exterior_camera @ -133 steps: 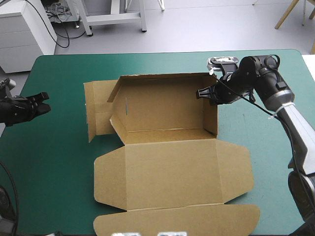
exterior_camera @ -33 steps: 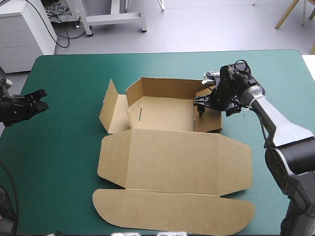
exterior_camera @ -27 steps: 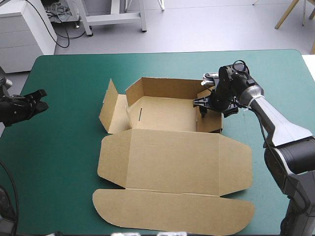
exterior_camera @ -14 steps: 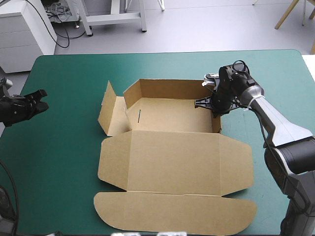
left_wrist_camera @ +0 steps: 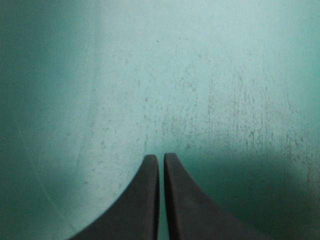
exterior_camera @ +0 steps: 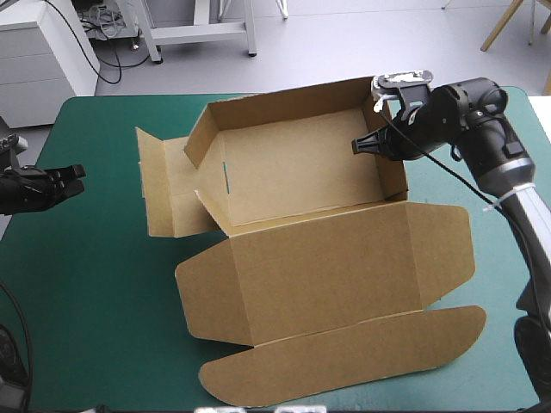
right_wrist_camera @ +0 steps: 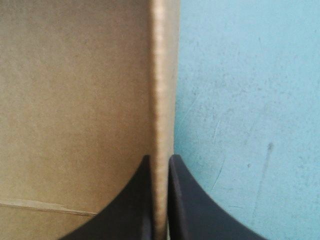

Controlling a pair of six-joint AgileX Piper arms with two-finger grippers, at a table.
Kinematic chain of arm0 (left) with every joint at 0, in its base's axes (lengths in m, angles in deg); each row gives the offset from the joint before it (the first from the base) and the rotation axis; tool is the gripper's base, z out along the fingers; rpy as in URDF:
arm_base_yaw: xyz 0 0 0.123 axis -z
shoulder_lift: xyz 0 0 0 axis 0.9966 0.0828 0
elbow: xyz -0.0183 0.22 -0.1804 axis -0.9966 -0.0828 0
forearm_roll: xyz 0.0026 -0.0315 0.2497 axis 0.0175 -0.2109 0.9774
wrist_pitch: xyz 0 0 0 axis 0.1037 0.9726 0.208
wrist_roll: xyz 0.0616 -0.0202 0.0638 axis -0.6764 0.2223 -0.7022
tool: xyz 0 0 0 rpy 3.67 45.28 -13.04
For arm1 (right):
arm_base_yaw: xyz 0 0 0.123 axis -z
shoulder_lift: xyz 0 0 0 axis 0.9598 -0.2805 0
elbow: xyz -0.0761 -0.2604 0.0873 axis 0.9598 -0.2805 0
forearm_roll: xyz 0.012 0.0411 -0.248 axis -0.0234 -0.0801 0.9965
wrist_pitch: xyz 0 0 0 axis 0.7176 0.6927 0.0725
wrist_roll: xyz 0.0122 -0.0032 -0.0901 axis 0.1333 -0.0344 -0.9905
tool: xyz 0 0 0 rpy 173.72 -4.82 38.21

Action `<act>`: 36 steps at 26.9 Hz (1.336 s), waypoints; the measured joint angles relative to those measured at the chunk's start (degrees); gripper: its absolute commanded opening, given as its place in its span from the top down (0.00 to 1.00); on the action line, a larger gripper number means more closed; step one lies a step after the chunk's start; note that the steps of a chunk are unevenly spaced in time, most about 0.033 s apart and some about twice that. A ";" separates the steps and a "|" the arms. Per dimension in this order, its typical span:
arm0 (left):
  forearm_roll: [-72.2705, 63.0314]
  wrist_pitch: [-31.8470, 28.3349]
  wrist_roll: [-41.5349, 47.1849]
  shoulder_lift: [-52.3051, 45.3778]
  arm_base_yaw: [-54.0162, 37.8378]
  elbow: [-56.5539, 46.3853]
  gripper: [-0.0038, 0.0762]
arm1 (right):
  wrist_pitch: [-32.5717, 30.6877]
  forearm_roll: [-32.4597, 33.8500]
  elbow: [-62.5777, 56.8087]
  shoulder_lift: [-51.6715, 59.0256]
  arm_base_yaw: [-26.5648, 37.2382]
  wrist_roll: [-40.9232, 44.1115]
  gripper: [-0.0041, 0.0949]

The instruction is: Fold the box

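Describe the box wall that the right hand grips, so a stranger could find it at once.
Above the teal-green table a brown box is held up, its lid spread open toward the near edge and its tray beyond. The wall is the tray's short end on the right arm's side. Unlike the other walls, it is pinched by the right hand.

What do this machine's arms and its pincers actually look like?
Each pincer has two broad black fingers, tapering to blunt tips: see the left pincer and right pincer. The right arm is bulky and black near the wrist, then a smooth pale grey tube farther back. Of the left arm only a black end shows.
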 measured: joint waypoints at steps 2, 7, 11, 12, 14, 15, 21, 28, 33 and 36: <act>0.00 0.05 -1.96 0.00 0.00 0.00 0.93 | -0.12 -1.24 1.17 2.68 0.00 -1.31 0.96; 0.20 0.01 -3.45 0.00 0.00 0.00 0.58 | 0.40 -4.04 1.75 6.47 0.00 -3.67 0.96; 1.44 -0.18 -3.59 0.00 0.00 0.00 0.18 | 0.54 -4.49 1.75 6.60 0.00 -3.85 0.96; 1.54 -0.18 -3.25 0.00 0.00 0.00 0.13 | 0.62 -4.49 1.75 6.60 0.00 -3.85 0.96; 2.08 0.24 -2.94 0.00 0.00 0.00 0.11 | 0.92 -4.49 1.75 6.60 0.00 -3.91 0.96; 2.41 0.79 -2.80 0.16 0.00 0.00 0.12 | 1.10 -4.56 1.75 6.60 0.00 -4.02 0.96; -3.16 4.46 -6.58 3.43 0.00 0.00 0.12 | 3.32 -7.98 1.75 6.60 0.00 -5.45 0.96; -20.53 12.95 -18.94 5.69 0.06 -1.77 0.12 | 6.45 -11.68 1.75 4.85 0.00 -6.73 0.96; -27.10 13.34 -22.51 5.76 0.73 -3.35 0.12 | 9.53 -11.79 1.75 3.35 0.00 -7.10 0.96; -28.11 13.28 -23.13 5.76 3.17 -3.43 0.12 | 10.94 -11.79 1.75 2.59 0.00 -7.44 0.96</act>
